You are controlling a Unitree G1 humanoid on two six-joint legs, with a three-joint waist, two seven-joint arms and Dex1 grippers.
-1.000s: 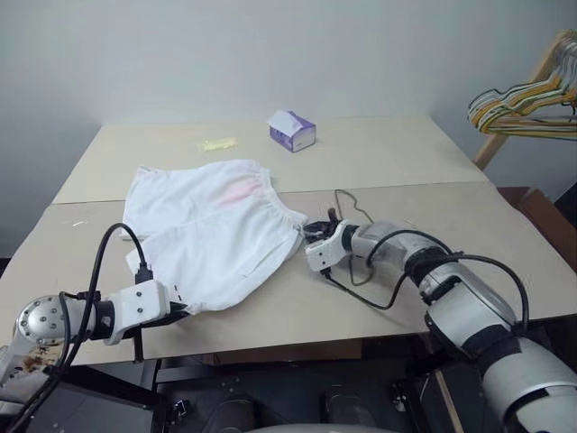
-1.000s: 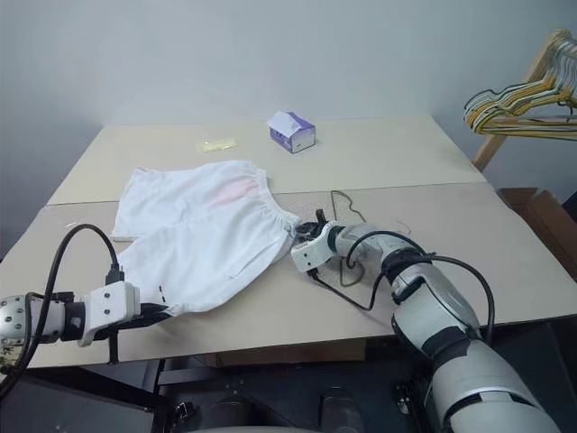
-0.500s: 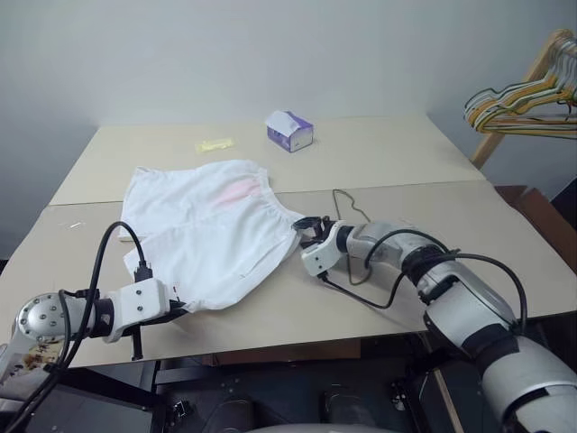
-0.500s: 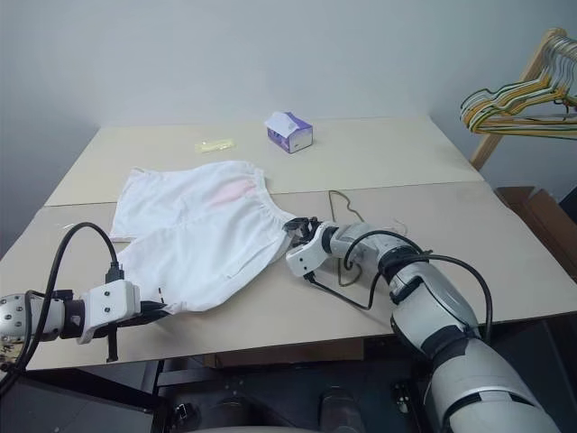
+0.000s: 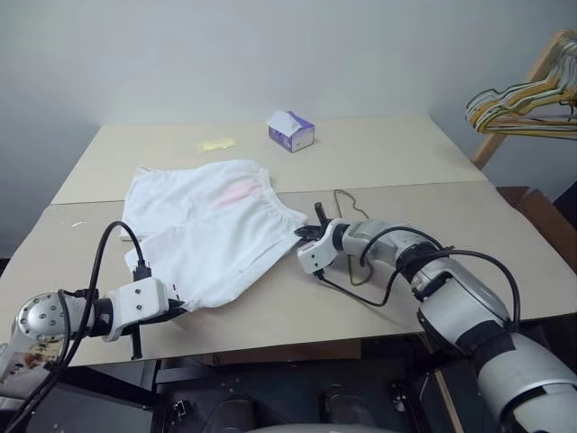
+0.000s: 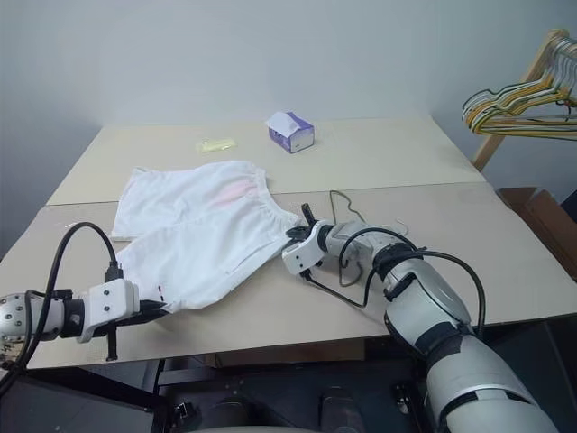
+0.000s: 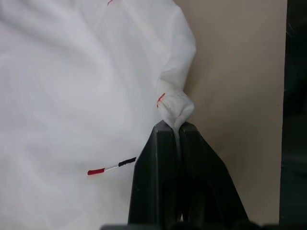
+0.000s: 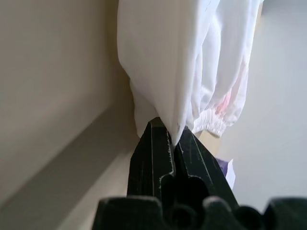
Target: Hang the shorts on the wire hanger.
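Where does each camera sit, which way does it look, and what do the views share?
Head views: from the robot's head, looking forward and down at the table, with both arms showing.
Left wrist view: along the left gripper, shut on a hem corner of the shorts.
Right wrist view: along the right gripper, shut on the waistband edge.
Shared: the shorts appear in all views; the wire hanger lies beside the right arm in the head views.

Beige table [image 5: 379, 162]: shorts [image 5: 212, 230] spread, wire hanger [image 5: 353, 216] beside, tissue box [image 5: 292, 131], yellow scrap [image 5: 216, 144] behind.
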